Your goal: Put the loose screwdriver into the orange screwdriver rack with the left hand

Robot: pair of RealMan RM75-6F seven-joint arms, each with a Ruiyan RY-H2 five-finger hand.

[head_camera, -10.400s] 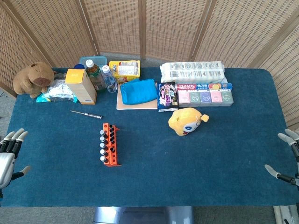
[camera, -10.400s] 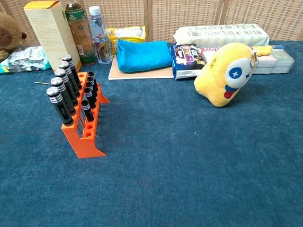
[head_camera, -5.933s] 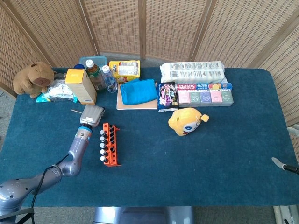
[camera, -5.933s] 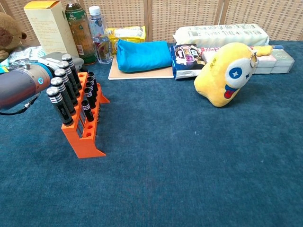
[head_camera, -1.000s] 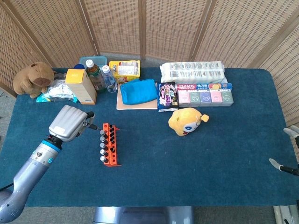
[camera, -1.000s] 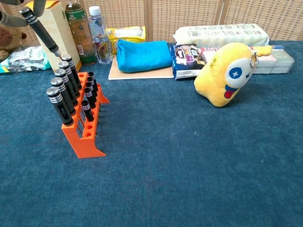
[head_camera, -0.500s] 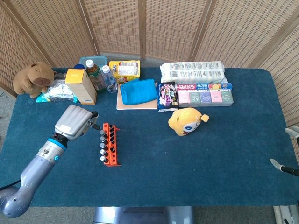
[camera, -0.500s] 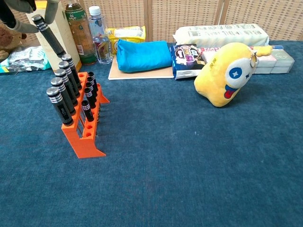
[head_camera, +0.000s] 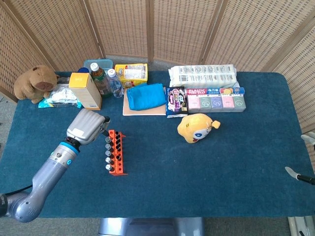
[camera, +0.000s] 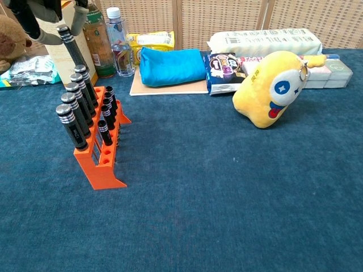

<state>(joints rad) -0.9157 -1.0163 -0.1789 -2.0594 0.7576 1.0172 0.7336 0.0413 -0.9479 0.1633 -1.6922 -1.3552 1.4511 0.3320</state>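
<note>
Chest view, left hand [camera: 48, 17] gripping screwdriver [camera: 72, 48] (handle up), over rack [camera: 102, 158]

Deep blue cloth [head_camera: 236, 162] covers the table; the rack [camera: 100, 164] glows orange, its screwdrivers [camera: 72, 126] black with silver caps. Yellow plush toy [camera: 267, 89], brown plush toy [head_camera: 35, 82], bright blue pouch [head_camera: 145, 96].

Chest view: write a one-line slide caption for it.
Left hand holds the screwdriver above the far end of the orange rack, just behind the row of seated drivers.
</note>
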